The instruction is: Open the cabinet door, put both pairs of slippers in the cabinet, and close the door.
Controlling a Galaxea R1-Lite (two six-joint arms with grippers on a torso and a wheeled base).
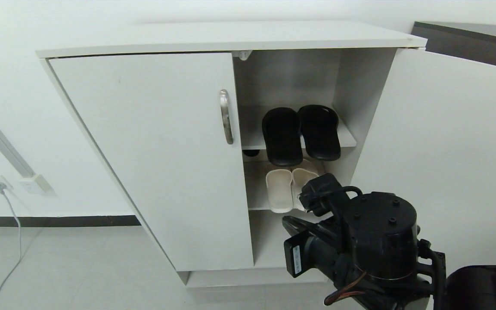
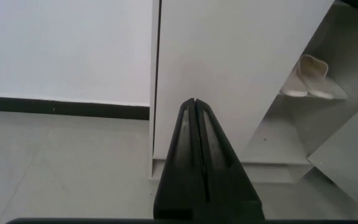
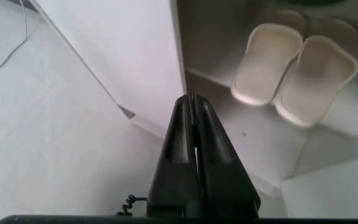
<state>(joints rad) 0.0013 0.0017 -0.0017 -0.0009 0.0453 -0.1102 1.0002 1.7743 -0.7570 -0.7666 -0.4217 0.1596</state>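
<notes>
Pale floor [image 1: 80, 267], cabinet door [image 1: 446, 150] wide open, black slipper [image 1: 281, 135] overhanging shelf [image 1: 252, 129]

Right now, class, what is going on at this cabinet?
A two-armed robot is storing slippers. The cabinet has its right door open and its left door shut. The black slippers lie on the upper shelf, the cream slippers on the lower shelf. The right gripper and left gripper are shut and empty; the door is not yet closed.
</notes>
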